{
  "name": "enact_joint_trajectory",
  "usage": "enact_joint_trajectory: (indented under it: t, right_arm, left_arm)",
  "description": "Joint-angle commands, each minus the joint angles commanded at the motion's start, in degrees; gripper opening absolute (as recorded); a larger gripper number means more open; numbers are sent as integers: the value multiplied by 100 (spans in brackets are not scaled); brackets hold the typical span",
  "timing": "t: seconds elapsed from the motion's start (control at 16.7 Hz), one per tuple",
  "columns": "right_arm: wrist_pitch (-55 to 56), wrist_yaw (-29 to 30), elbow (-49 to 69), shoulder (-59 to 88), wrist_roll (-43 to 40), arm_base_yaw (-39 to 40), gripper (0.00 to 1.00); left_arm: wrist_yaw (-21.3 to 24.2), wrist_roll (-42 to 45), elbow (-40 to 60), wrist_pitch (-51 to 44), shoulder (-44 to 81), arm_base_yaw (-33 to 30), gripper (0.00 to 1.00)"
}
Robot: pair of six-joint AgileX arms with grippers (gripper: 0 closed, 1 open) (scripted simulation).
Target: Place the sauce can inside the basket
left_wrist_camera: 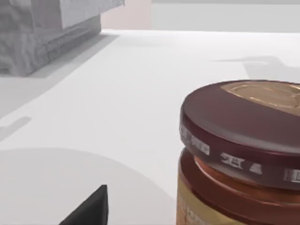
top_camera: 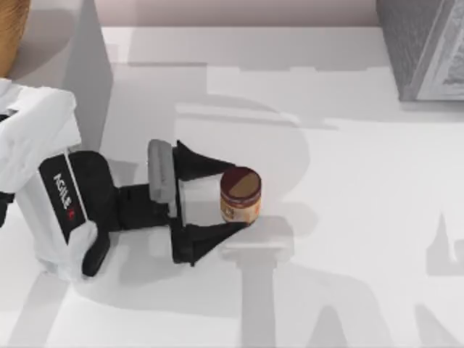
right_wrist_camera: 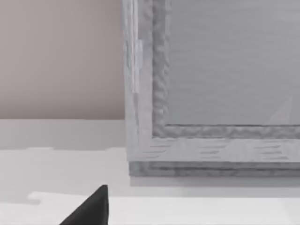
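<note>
Sauce can [top_camera: 240, 194] stands upright on the white table [top_camera: 348, 217], a little left of centre in the top view. Dark maroon round lid with a gold-brown patch on top; orange-red label with pale markings below it. In the left wrist view the can [left_wrist_camera: 241, 154] is close up: lid rim carries a band of pale lettering, label starts under the shoulder.

Left gripper [top_camera: 233, 199] lies low over the table, reaching rightward from the left arm. Its two black fingers are spread, one on the far side of the can and one on the near side, tips about level with the can. The can sits between the tips; cannot tell whether either finger touches it. One black fingertip [left_wrist_camera: 91, 208] shows in the left wrist view, apart from the can.

Grey appliance [top_camera: 424, 47] sits at the far right corner of the table, well apart from the can. The left wrist view shows it [left_wrist_camera: 42, 33] beyond open table. The right wrist view faces it [right_wrist_camera: 211, 89] closely, with a pinkish wall behind it.

Right arm: one black fingertip [right_wrist_camera: 91, 208] shows in the right wrist view; finger spacing cannot be told.

A brown curved object [top_camera: 11, 32] sits at the far left corner in the top view.
</note>
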Motion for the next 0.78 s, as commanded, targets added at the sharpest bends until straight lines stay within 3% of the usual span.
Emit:
enact_joint_trajectory:
  t: [0.24, 0.48, 0.78]
  right_arm:
    - [0, 0, 0, 0, 0, 0, 100]
    - [0, 0, 0, 0, 0, 0, 100]
    - [0, 0, 0, 0, 0, 0, 100]
  left_arm:
    - [-473, -16, 299, -220, 60, -475, 100]
    - [-495, -16, 313, -230, 63, -497, 100]
    - [-495, -16, 313, -230, 63, -497, 62]
